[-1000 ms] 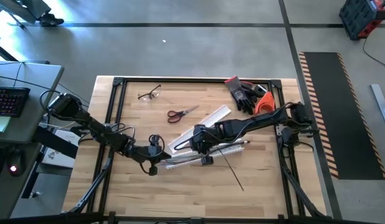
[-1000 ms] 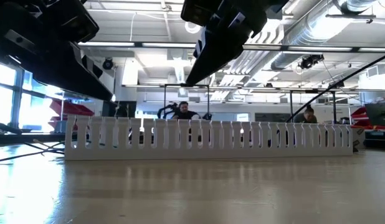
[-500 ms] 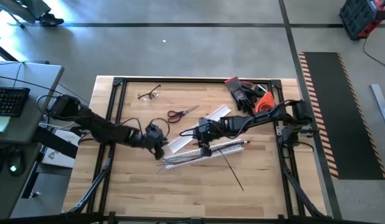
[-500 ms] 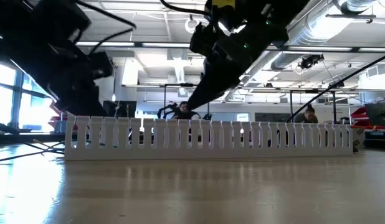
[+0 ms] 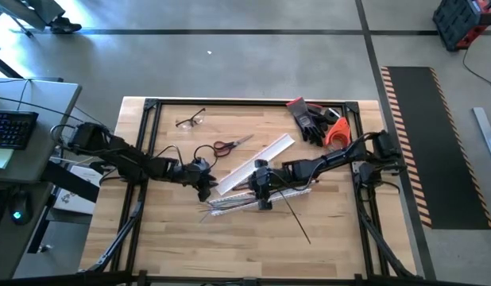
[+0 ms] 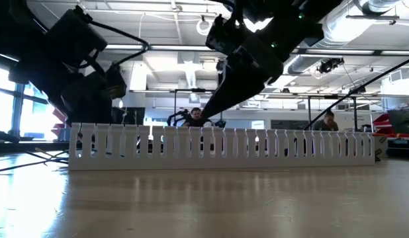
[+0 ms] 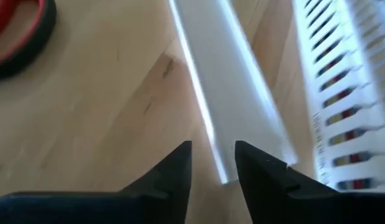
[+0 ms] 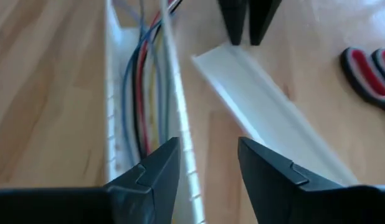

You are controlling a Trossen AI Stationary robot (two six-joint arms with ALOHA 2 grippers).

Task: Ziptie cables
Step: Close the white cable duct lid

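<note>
We saw the left gripper [image 5: 206, 187] reaching low at the near end of the white cover strip [image 5: 253, 164], fingers parted and empty. The right gripper [image 5: 262, 195] hovered over the slotted duct [image 5: 245, 201] beside that strip, fingers apart, gripping nothing. The cables [image 8: 142, 93] lay inside the duct, and the ziptie [image 5: 295, 215] lay just past it.

The high view looks straight down from well above, taking in the whole wooden table [image 5: 174, 238] and the floor around it. The low view sits at tabletop height, facing level across the boards into the room, with the white slotted duct [image 6: 221, 147] spanning its width quite near. Each wrist view looks forward and down from close above the wood — the left wrist view onto the flat white cover strip [image 7: 227, 87], the right wrist view onto the slotted duct, with the same strip [image 8: 267, 102] off to one side. The duct appears in all four views.
</note>
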